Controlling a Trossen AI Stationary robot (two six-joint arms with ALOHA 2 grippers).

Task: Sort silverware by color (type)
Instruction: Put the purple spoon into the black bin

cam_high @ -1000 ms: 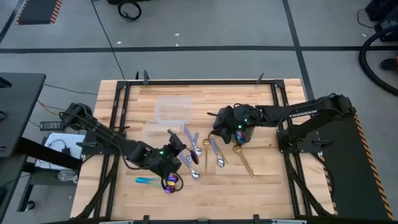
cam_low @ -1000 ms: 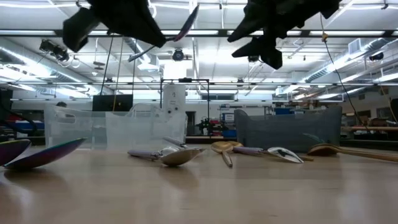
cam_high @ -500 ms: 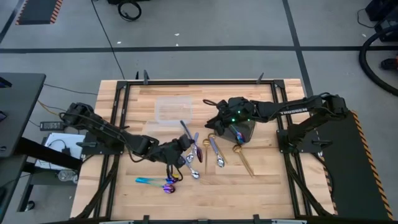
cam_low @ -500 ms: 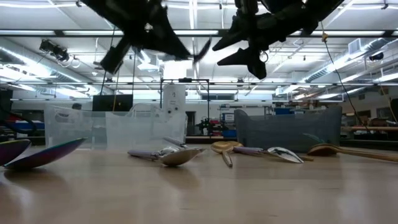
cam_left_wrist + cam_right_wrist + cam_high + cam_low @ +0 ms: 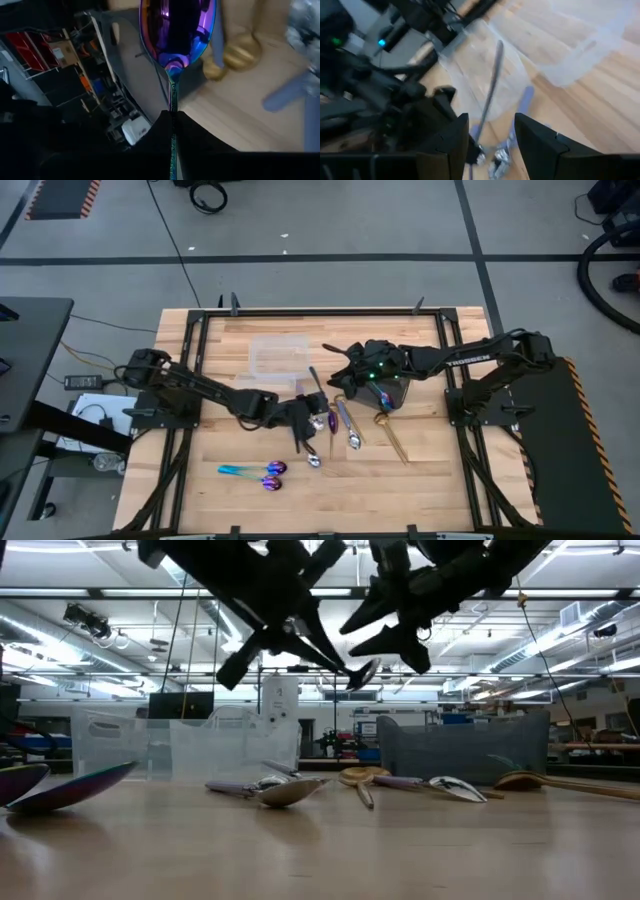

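Note:
My left gripper [image 5: 302, 417] hangs over the table's middle, shut on an iridescent blue-purple spoon [image 5: 177, 30] whose bowl [image 5: 362, 672] is in the air. My right gripper [image 5: 335, 370] hovers just beyond it, open and empty, and its fingers [image 5: 540, 142] frame that spoon from farther off. Two iridescent spoons [image 5: 262, 474] lie flat at the near left. Silver spoons [image 5: 346, 426] and gold spoons [image 5: 391, 436] lie flat on the wood below the grippers. My left gripper pinches the spoon's thin teal handle [image 5: 172, 106] between its two fingers. The spoon lies across the fingers, bowl end toward the table's near side. It is lifted clear of the table and slants down toward the bowl.
Two clear plastic containers [image 5: 279, 354] stand at the far middle of the table. A dark grey bin [image 5: 392, 390] stands under my right arm. A black frame [image 5: 190, 350] borders the wooden top. There is bare wood along the near edge, right of the iridescent spoons.
My left gripper has carried the iridescent spoon toward the table's right and far side, sinking a little and rolling about its own line, so the spoon's bowl now points toward the table's near side. My right gripper has shifted slightly toward the table's left.

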